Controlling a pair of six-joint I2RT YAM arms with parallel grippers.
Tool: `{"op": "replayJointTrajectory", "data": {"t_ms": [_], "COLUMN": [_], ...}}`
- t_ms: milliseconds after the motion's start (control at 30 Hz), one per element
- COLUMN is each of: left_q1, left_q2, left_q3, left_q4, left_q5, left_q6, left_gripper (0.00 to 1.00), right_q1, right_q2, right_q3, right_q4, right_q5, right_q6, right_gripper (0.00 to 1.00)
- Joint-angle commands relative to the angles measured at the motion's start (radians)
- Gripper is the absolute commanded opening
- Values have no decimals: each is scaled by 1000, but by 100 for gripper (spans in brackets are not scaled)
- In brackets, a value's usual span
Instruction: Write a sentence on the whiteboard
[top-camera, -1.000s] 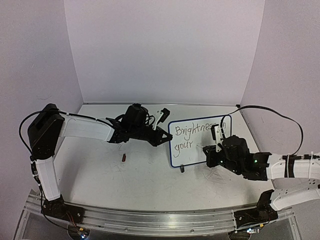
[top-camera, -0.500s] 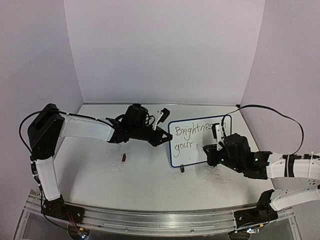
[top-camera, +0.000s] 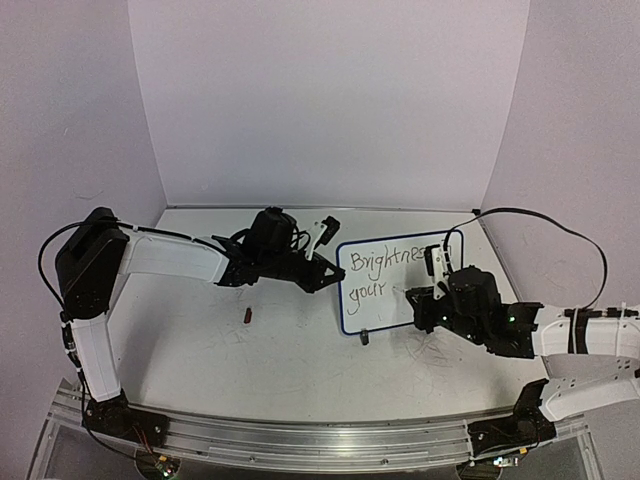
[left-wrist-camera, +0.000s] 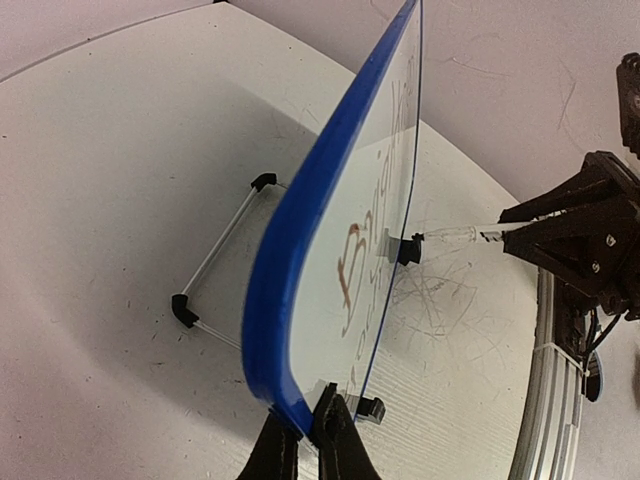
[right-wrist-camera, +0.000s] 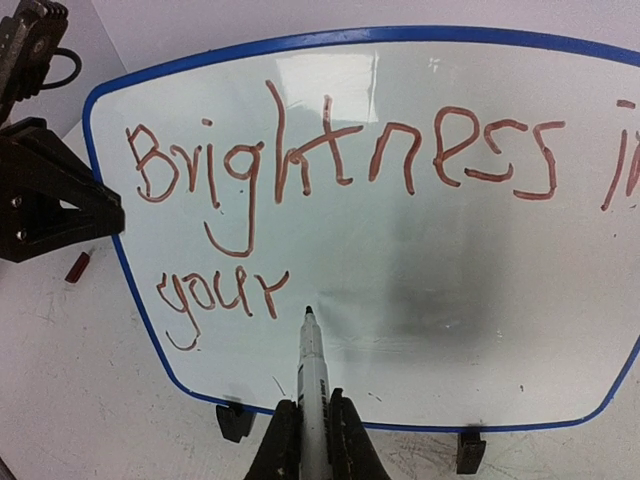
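The whiteboard (top-camera: 392, 290) stands upright on black feet at the table's middle right, blue-framed. My left gripper (left-wrist-camera: 308, 428) is shut on the whiteboard's blue frame (left-wrist-camera: 300, 230) about halfway up its left edge. The sentence (right-wrist-camera: 340, 150) reads "Brightness i" with "your" (right-wrist-camera: 222, 298) beneath it, in reddish-brown strokes. My right gripper (right-wrist-camera: 305, 418) is shut on a white marker (right-wrist-camera: 312, 365), which points up at the board. The marker's dark tip (right-wrist-camera: 308, 313) is at the board face just right of "your". From above, the right gripper (top-camera: 425, 295) is at the board's lower right part.
A small reddish cap (top-camera: 247, 316) lies on the table left of the board. The tabletop (top-camera: 300, 350) carries faint grey scribbles in front of the board. The board's wire stand (left-wrist-camera: 215, 250) reaches out behind it. White walls close the back and sides.
The right gripper with the marker has shifted slightly right along the board's lower part. The left arm and the board have not moved.
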Motion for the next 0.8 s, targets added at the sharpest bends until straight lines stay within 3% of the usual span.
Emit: {"op": "replayJointTrajectory", "data": {"t_ms": [0, 767], "left_q1": [4, 1], "left_q2": [15, 14], "left_q3": [2, 8], "left_q4": [-147, -150], "left_q5": [-134, -143], "left_q6": [65, 72], "left_gripper": [0, 0], "right_q1": [-8, -8], "right_q2": [10, 81], "right_q3": [14, 39], "right_q4": [39, 48], "right_q5": [14, 93], "right_q6": [6, 45], "right_gripper": [0, 0]}}
